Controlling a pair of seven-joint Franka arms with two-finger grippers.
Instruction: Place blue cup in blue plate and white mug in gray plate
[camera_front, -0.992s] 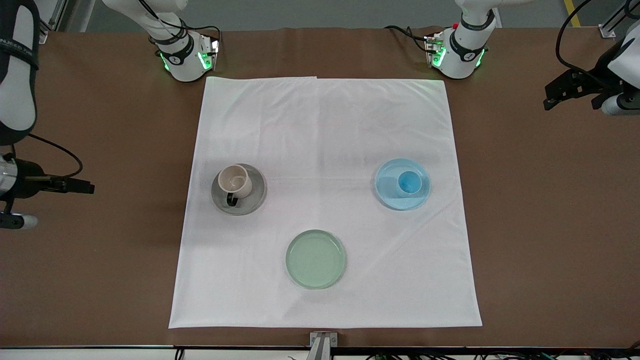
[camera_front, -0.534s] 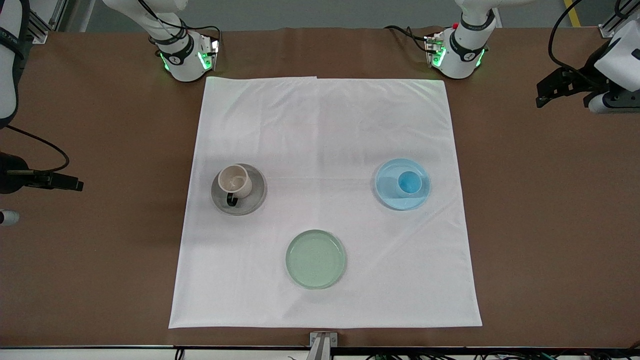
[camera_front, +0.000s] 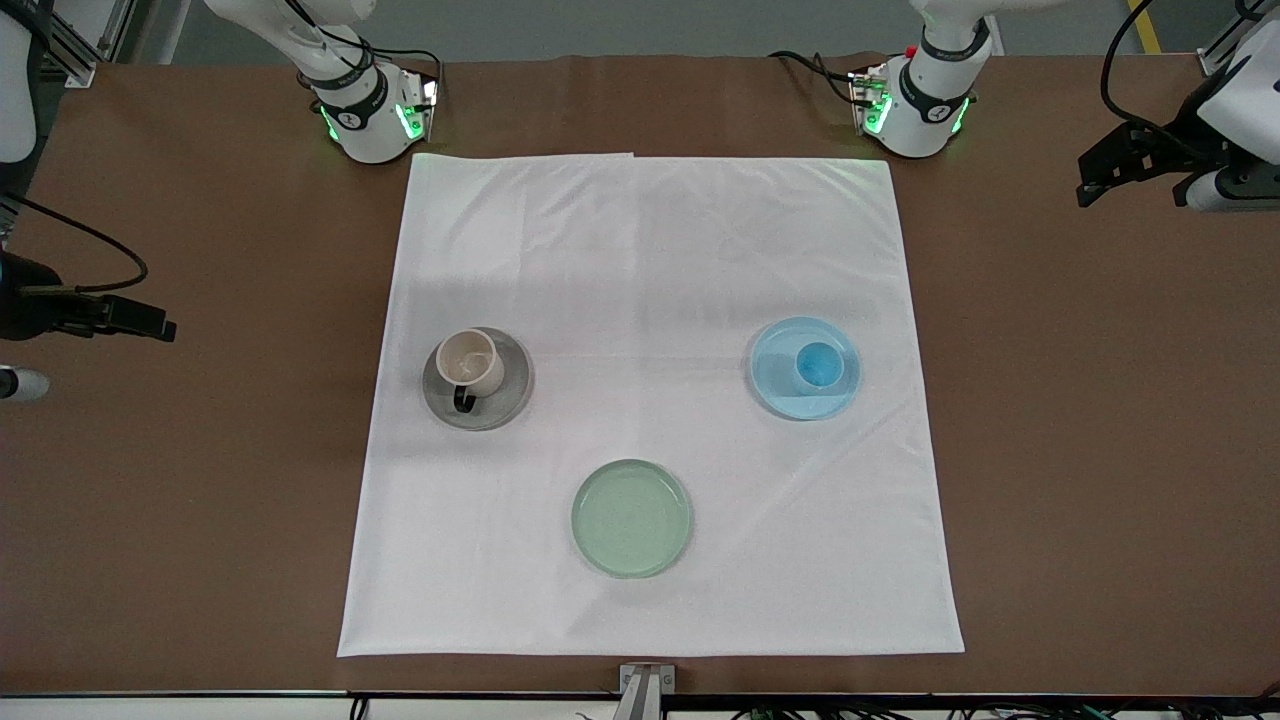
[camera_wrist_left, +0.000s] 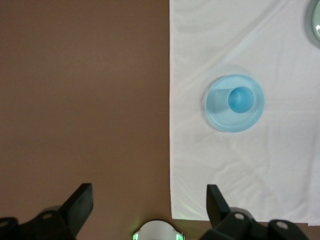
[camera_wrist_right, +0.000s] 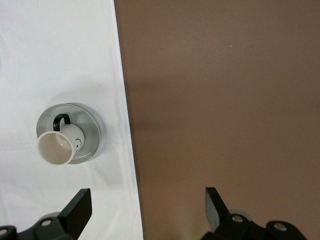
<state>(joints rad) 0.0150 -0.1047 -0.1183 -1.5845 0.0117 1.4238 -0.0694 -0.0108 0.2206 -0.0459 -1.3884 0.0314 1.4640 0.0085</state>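
Observation:
The blue cup (camera_front: 816, 366) stands upright in the blue plate (camera_front: 775, 375) on the white cloth, toward the left arm's end; both show in the left wrist view, cup (camera_wrist_left: 240, 99) in plate (camera_wrist_left: 218, 107). The white mug (camera_front: 470, 363) with its black handle stands in the gray plate (camera_front: 510, 395), toward the right arm's end; the right wrist view shows mug (camera_wrist_right: 57, 145) and plate (camera_wrist_right: 90, 137). My left gripper (camera_front: 1100, 180) is open and empty, high over bare brown table. My right gripper (camera_front: 140, 320) is open and empty, over bare table at its end.
A pale green plate (camera_front: 631, 517) lies empty on the cloth, nearer the front camera than the other plates. The white cloth (camera_front: 650, 250) covers the table's middle. The arm bases (camera_front: 370, 110) (camera_front: 915, 110) stand at the top edge.
The right gripper has risen a little; the left has hardly moved. The right gripper moved up the view. The cups and plates have not moved.

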